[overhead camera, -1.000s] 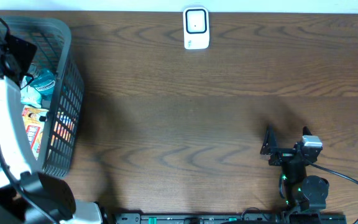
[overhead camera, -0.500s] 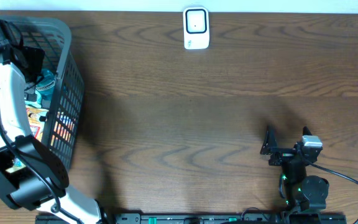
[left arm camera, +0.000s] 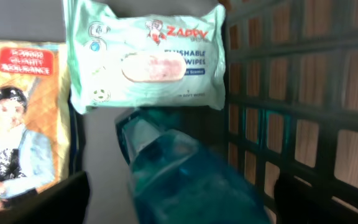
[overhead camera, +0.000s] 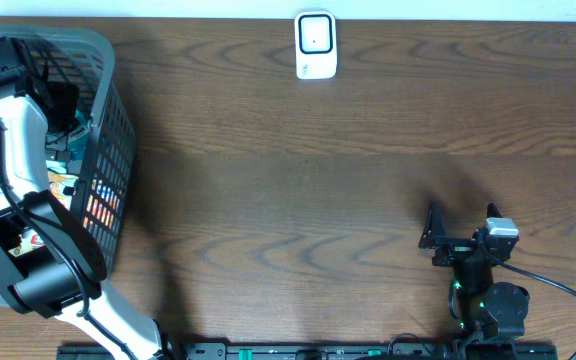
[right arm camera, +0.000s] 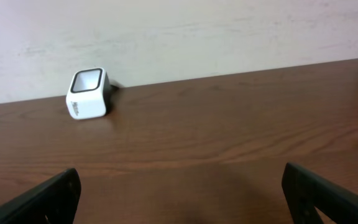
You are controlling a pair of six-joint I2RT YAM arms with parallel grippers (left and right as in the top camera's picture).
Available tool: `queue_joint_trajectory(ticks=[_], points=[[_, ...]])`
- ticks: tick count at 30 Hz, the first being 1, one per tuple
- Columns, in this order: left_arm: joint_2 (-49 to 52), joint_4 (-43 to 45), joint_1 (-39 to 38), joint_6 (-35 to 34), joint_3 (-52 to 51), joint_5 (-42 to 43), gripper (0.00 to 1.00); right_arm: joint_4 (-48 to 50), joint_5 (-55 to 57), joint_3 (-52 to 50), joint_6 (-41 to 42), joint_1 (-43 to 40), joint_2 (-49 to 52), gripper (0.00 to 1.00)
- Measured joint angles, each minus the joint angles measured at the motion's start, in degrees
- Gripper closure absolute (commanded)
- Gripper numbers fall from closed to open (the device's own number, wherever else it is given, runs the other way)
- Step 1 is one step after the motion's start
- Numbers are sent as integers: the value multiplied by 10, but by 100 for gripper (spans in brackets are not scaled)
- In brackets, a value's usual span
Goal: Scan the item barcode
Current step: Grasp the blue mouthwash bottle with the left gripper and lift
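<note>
Left arm [overhead camera: 16, 150] has come further down into the grey basket [overhead camera: 105, 62] over the last second, its dark wrist now sitting deeper than it did a moment back; the right arm hasn't budged at all.

Down inside, through the left wrist camera: the left gripper [left arm camera: 179, 194] hangs over a blue translucent bottle [left arm camera: 188, 171], one dark finger low on either side of it; the jaws stand wide, spread past the bottle's width, with clear floor showing between the near-side finger and the bottle (whether the other finger is brushing it, I can't tell, the edge is too blurred). Nothing is clamped.

Just beyond the bottle lies a pale green wipes pack [left arm camera: 145, 59], flat, label up, its lower edge touching or overlapping the bottle's top; beside that, to the camera's left, an orange-and-blue packet [left arm camera: 20, 118] with a printed figure on it. The basket's slatted wall runs along the other side.

Over on the right: the right gripper [right arm camera: 180, 177] is parted wide with only bare table [overhead camera: 318, 180] between its fingers, raised near the front edge; the white scanner [overhead camera: 315, 45] sits upright at the far edge, centre, well apart from both arms and from the basket.
</note>
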Motion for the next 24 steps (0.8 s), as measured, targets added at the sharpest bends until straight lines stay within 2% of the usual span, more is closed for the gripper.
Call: queue_joint_trajectory(ticks=[4, 7, 19, 24], points=[[0, -7, -1, 0, 5, 12, 41, 0, 0, 0, 0, 0, 0, 1], [0, -12, -1, -1, 5, 14, 60, 0, 0, 0, 0, 0, 0, 1], [-4, -23, 0, 64, 10, 20, 64, 0, 0, 0, 0, 0, 0, 1], [-50, -26, 0, 72, 10, 21, 65, 0, 0, 0, 0, 0, 0, 1]])
